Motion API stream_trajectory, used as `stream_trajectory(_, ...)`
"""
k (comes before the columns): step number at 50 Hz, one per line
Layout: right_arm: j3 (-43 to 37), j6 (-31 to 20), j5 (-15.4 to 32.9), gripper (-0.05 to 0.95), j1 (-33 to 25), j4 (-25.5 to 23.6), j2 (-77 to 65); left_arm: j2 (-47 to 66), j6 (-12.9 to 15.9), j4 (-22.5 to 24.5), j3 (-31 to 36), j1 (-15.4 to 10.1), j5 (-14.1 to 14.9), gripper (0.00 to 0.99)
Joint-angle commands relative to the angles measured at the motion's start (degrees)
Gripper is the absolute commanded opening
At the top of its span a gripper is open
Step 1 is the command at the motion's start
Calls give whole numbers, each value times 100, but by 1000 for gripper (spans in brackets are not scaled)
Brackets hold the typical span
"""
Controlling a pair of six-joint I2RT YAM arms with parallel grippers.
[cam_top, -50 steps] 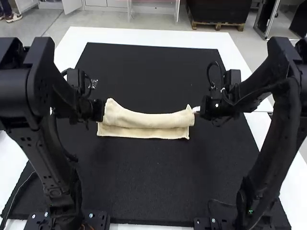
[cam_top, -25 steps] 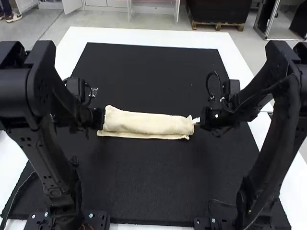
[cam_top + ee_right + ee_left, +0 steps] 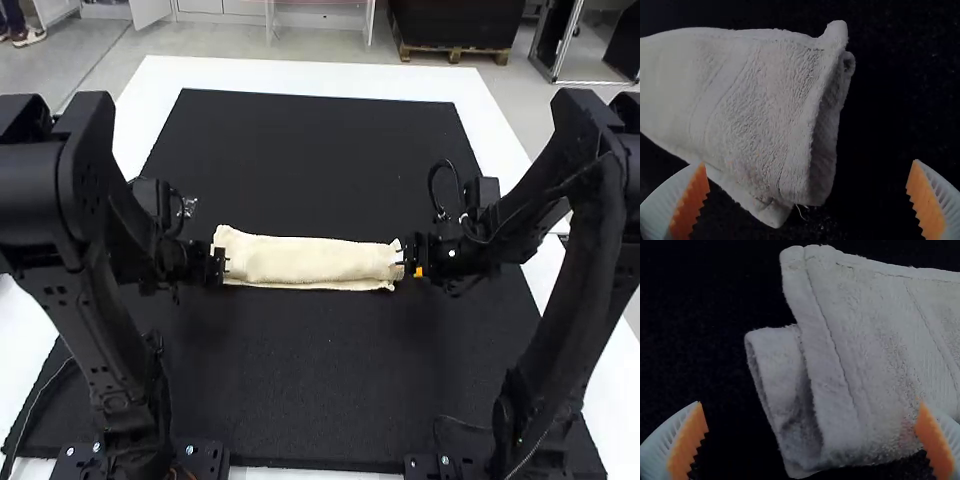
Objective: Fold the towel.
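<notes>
towel (image 3: pixel 310 262): one, cream, folded over in layers, placed on the black mat (image 3: pixel 310 380) between the two arms. orientation: long axis running left to right across the mat, one short end facing each arm. left gripper (image 3: pixel 223 266): fingers set wide, at the towel's left end. right gripper (image 3: pixel 406 262): fingers likewise wide, at the right end. pads (image 3: pixel 687 442): orange, toothed, well apart. differences from the earlier frame: both grippers are lower, and less of the lower layer shows along the near edge.
</notes>
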Motion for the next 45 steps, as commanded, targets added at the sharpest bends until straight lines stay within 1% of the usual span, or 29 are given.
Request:
stream_trajectory(1,-12,-60,76,913,-24,40,-204,-149,30,82,3,281,154,972)
stream_trajectory(5,-12,-60,103,913,37,48,-195,-176,30,240,3,527,198,972)
stream_trajectory(9,-12,-24,111,913,151,84,-186,-228,39,258,29,773,286,972)
stream_trajectory(15,5,63,217,911,345,189,-186,-299,30,302,38,957,409,970)
stream_trajectory(24,32,345,287,910,600,479,-107,-413,4,258,47,975,471,970)
stream_trajectory(33,85,353,410,910,714,576,51,-580,-40,170,47,975,515,970)
stream_trajectory(45,181,380,428,908,731,752,359,-800,-84,73,91,975,567,970)
